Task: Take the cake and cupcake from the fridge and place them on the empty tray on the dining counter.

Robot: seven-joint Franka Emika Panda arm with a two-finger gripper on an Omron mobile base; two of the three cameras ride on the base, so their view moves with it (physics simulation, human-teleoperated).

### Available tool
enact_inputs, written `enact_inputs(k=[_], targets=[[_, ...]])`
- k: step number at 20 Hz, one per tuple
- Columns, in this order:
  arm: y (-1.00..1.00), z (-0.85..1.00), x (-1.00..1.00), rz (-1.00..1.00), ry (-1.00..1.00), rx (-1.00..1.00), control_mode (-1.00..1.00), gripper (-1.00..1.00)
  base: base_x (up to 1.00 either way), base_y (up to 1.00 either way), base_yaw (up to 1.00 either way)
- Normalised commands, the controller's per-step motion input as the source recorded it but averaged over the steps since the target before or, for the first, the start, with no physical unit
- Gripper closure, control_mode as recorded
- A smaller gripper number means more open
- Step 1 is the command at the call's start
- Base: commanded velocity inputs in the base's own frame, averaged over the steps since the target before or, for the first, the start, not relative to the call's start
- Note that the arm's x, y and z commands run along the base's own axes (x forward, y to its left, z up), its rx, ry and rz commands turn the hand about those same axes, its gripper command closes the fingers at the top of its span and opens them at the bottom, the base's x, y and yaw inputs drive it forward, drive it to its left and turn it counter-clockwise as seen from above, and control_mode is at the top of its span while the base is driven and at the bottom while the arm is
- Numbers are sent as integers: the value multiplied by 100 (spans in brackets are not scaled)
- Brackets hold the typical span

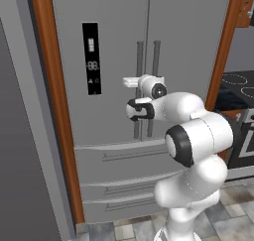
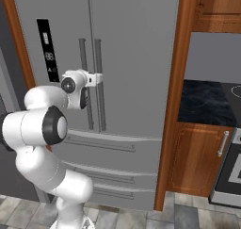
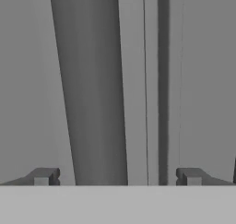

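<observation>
With its jaws spread wide, the white arm's two-finger gripper (image 3: 117,177) straddles a long dark vertical handle (image 3: 94,85) of the tall grey French-door fridge (image 1: 114,31), and closing off-centre could pinch only the handle's edge and slip once the door is pulled.

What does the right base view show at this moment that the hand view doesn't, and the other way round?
Right base view alone: the whole fridge with both doors closed, its black display panel, the lower drawers, a wooden cabinet and a dark counter top to the right. Hand view alone: a close look along the gripper, its jaws wide open with one door handle standing between the fingertips. Both share: the grey fridge doors and the handle.
</observation>
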Motion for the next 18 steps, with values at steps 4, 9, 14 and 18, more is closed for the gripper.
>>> enact_inputs(k=[4,9,14,18], targets=[[13,-14,56,0,-8,0,-100,100,0,0,0],[30,0,18,8,-2,5,-100,100,0,0,0],[58,0,17,43,11,2,-100,100,0,0,0],[54,0,30,73,23,0,-100,100,0,0,0]])
